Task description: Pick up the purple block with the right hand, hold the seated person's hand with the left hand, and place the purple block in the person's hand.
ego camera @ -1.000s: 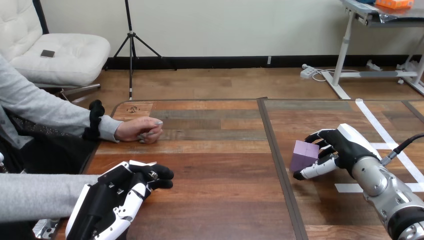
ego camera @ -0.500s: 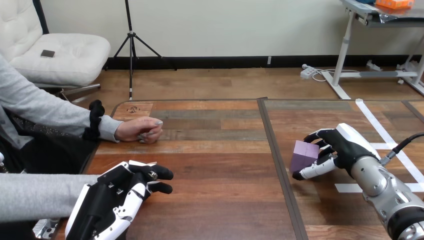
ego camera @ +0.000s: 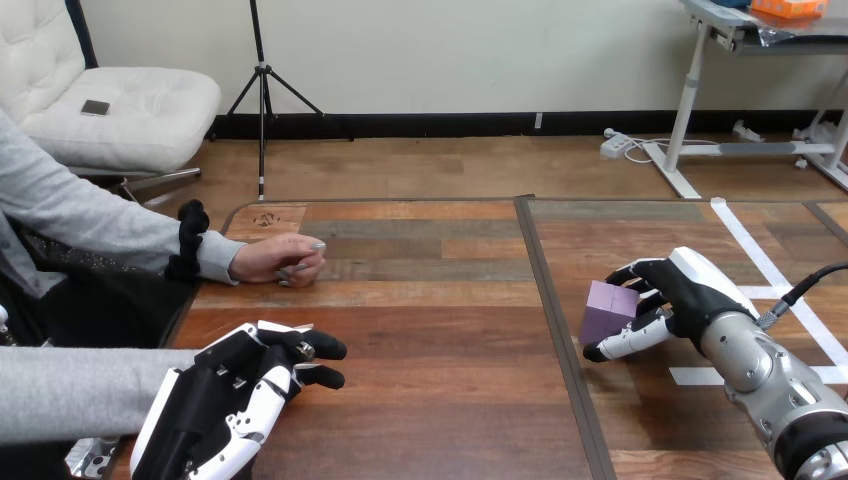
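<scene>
Purple block [ego camera: 608, 312]: sitting on the table [ego camera: 430, 330], right half.
Right hand [ego camera: 685, 292]: curling fingers and thumb round the block (thumb nearer, fingers behind).
Left hand [ego camera: 235, 390]: resting with relaxed fingers, gripping nothing.

Pretty sure this is a robotics lab setup: wooden worktop [ego camera: 430, 330] with white tape lines [ego camera: 695, 376] marked out toward its right edge, a silver robot arm [ego camera: 765, 370] reaching in over that side, and a person's hand [ego camera: 280, 260] resting near the left edge.
</scene>
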